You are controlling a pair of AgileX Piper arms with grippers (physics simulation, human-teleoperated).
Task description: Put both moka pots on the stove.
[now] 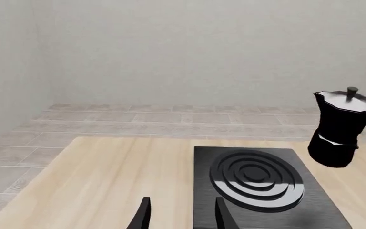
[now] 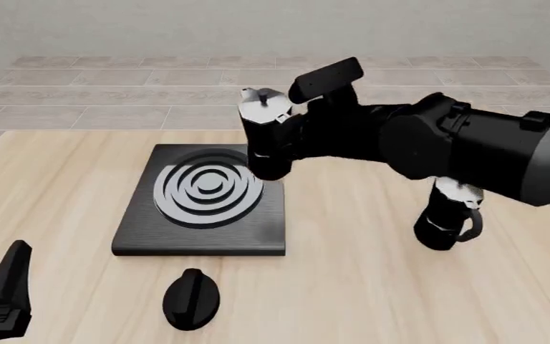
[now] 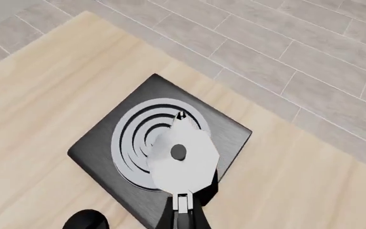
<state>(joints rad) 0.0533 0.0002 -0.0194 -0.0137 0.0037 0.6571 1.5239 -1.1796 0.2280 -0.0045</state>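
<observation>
Hanging over the stove's (image 2: 198, 236) right edge, a moka pot (image 2: 267, 136) sits clamped in the right gripper (image 2: 299, 132).

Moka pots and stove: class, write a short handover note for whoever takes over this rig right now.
Right gripper: shut on one moka pot, held in the air over the right edge of the stove, not set down.
Left gripper: open, holding nothing, low near the table's front-left corner.
Second moka pot: upright on the table, right of the stove.
Done: nothing on the stove yet.
Left: lower the held pot onto the stove, then fetch the second.
</observation>
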